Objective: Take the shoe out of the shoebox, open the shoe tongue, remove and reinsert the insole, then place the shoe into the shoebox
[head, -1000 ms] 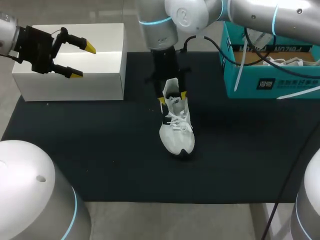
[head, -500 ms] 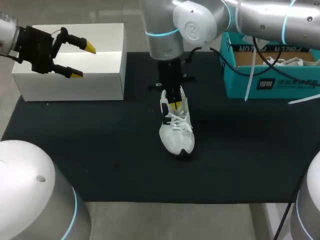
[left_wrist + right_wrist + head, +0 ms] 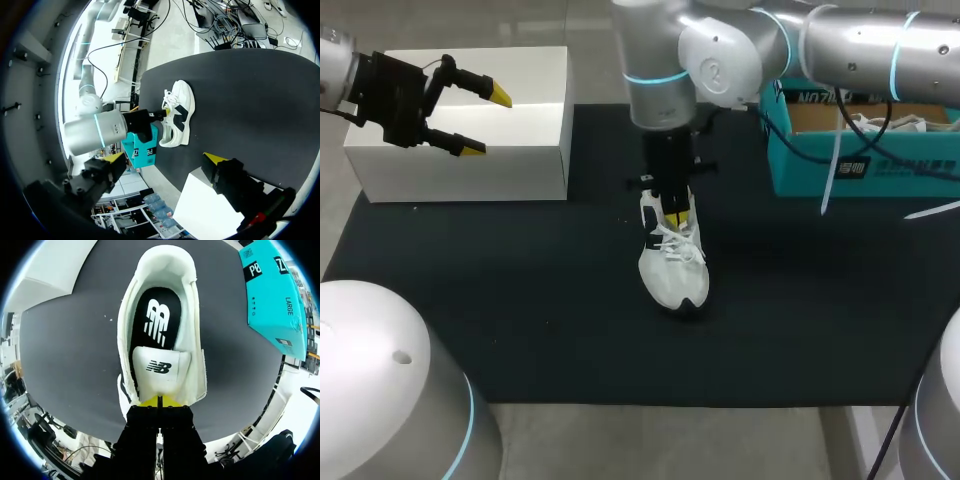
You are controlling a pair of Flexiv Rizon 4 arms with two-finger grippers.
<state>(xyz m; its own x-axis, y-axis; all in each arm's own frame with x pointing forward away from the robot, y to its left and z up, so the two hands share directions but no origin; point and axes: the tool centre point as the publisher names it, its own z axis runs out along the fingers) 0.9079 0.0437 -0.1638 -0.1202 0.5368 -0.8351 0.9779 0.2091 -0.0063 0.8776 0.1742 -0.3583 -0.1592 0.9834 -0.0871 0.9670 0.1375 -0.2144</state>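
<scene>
Black mat point(image 3: 520, 300), white shoe point(image 3: 672, 265) outside teal shoebox point(image 3: 880, 172), right jaws pinching its tongue point(image 3: 160, 367), left jaws open.

White shoe point(image 3: 672, 265), black insole point(image 3: 156, 320), teal shoebox point(image 3: 795, 165)

The white shoe point(image 3: 672, 265) stands upright, tongue point(image 3: 160, 367) raised, black insole point(image 3: 156, 320) inside, well apart from the open teal shoebox point(image 3: 820, 165).

The table point(image 3: 520, 320) has a matte black top, evenly lit, with soft shadows on it
</scene>
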